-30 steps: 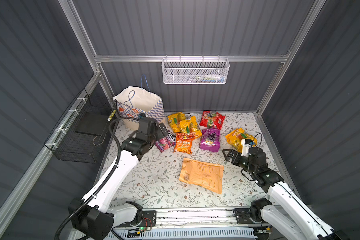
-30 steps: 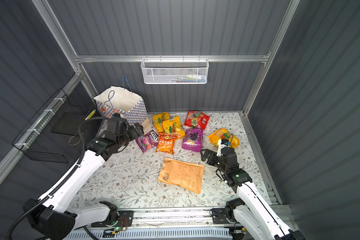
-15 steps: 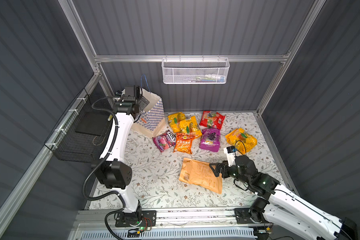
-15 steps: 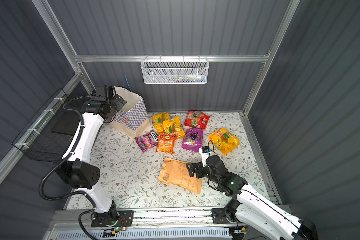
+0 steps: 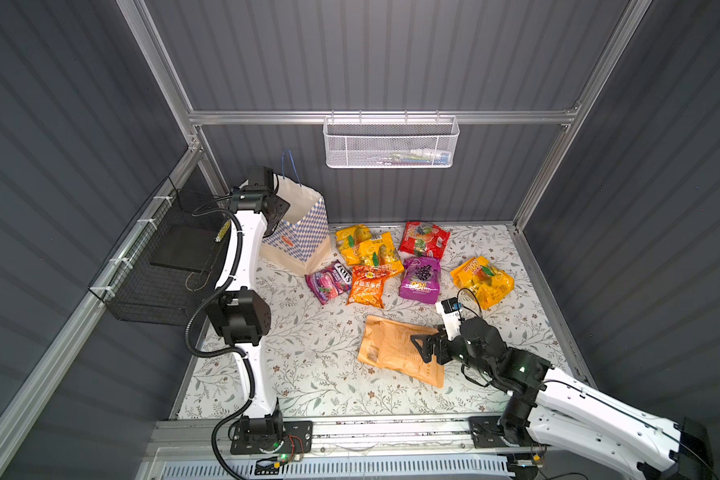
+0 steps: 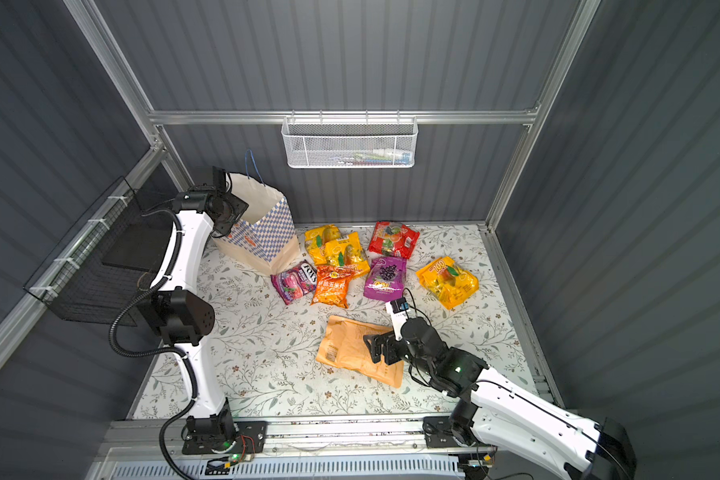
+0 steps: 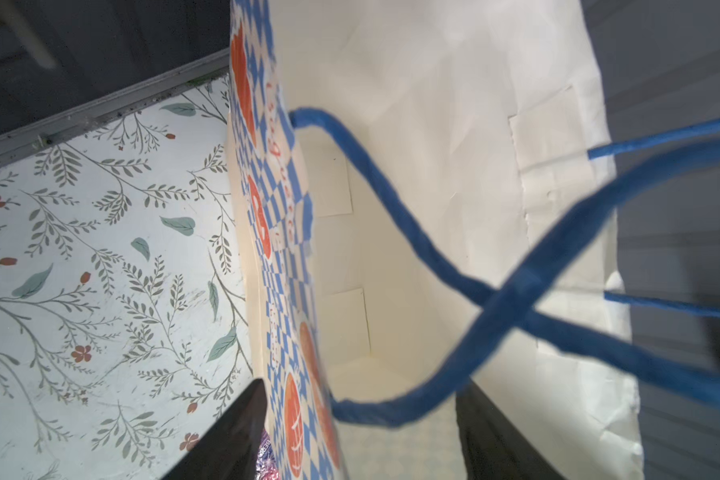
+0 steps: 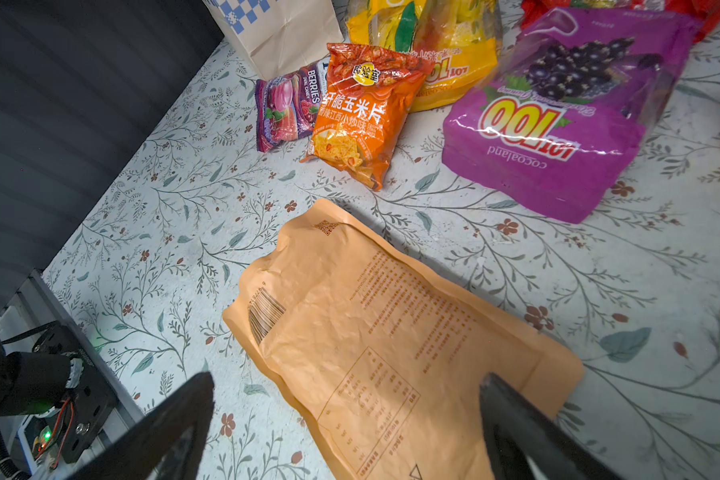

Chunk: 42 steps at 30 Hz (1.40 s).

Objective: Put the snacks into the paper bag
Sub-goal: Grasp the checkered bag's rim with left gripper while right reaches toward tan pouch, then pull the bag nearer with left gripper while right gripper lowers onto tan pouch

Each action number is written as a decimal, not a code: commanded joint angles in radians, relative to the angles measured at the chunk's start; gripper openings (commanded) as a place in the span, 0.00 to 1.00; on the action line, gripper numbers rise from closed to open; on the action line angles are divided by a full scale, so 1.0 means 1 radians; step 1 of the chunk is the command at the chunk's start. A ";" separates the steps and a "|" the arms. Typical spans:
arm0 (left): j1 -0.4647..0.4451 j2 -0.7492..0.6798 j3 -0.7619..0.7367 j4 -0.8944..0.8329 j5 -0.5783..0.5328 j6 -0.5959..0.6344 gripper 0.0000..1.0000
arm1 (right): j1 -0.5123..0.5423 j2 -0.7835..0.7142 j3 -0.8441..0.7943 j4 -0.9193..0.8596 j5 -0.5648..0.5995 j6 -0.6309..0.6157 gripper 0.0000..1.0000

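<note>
The paper bag (image 5: 304, 232) (image 6: 267, 232) stands upright at the back left, white with blue checks and blue cord handles. My left gripper (image 5: 277, 208) (image 7: 360, 384) is at its rim, open, one finger outside the checked wall and one inside the bag (image 7: 433, 124). Several snacks lie beside the bag: yellow packets (image 5: 366, 249), a red one (image 5: 424, 240), a purple one (image 5: 420, 279), an orange one (image 5: 366, 286) and a berry packet (image 5: 329, 282). Another yellow packet (image 5: 481, 280) lies further right. My right gripper (image 5: 427, 347) (image 8: 347, 376) hovers open over the flat tan pouch (image 5: 391, 349) (image 8: 371, 316).
A white mesh basket (image 5: 391, 143) hangs on the back wall. A black wire basket (image 5: 163, 266) hangs on the left wall beside the left arm. Grey walls close in three sides of the flowered table (image 5: 308, 374), and a metal rail (image 5: 371, 428) runs along its front.
My left arm rose from beside the berry packet to the bag's rim, empty. My right gripper moved left from the far yellow packet to over the tan pouch. Left jaws narrowed slightly.
</note>
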 commanded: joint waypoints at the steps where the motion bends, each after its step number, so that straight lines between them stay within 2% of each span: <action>1: -0.003 -0.024 -0.026 0.007 0.030 -0.030 0.57 | 0.010 -0.012 0.024 0.011 0.036 -0.003 0.99; 3: -0.002 -0.024 -0.029 0.006 0.030 -0.033 0.42 | 0.011 -0.022 0.022 0.005 0.043 0.000 0.99; 7: -0.002 -0.028 -0.028 0.005 0.039 -0.022 0.02 | 0.012 -0.051 0.015 -0.010 0.059 0.000 0.99; 8: -0.002 -0.033 -0.021 0.009 0.045 -0.007 0.00 | 0.012 -0.061 0.013 -0.014 0.066 -0.002 0.99; 13: -0.005 -0.110 -0.018 0.102 0.107 0.090 0.00 | 0.012 -0.103 0.010 -0.027 0.099 -0.029 0.99; 20: -0.004 -0.279 -0.040 0.161 0.136 0.200 0.00 | 0.012 -0.113 0.026 -0.030 0.093 -0.056 0.99; 25: -0.005 -0.402 -0.117 0.181 0.262 0.271 0.00 | 0.012 -0.110 0.033 -0.017 0.082 -0.062 0.99; 29: -0.004 -0.522 -0.216 0.149 0.367 0.339 0.00 | 0.012 -0.105 0.033 -0.016 0.079 -0.077 0.99; 36: -0.004 -0.706 -0.335 -0.021 0.399 0.468 0.00 | 0.012 -0.126 -0.009 0.055 0.024 -0.111 0.99; 42: -0.004 -0.842 -0.485 -0.150 0.479 0.533 0.00 | 0.014 -0.138 -0.040 0.098 0.015 -0.109 0.99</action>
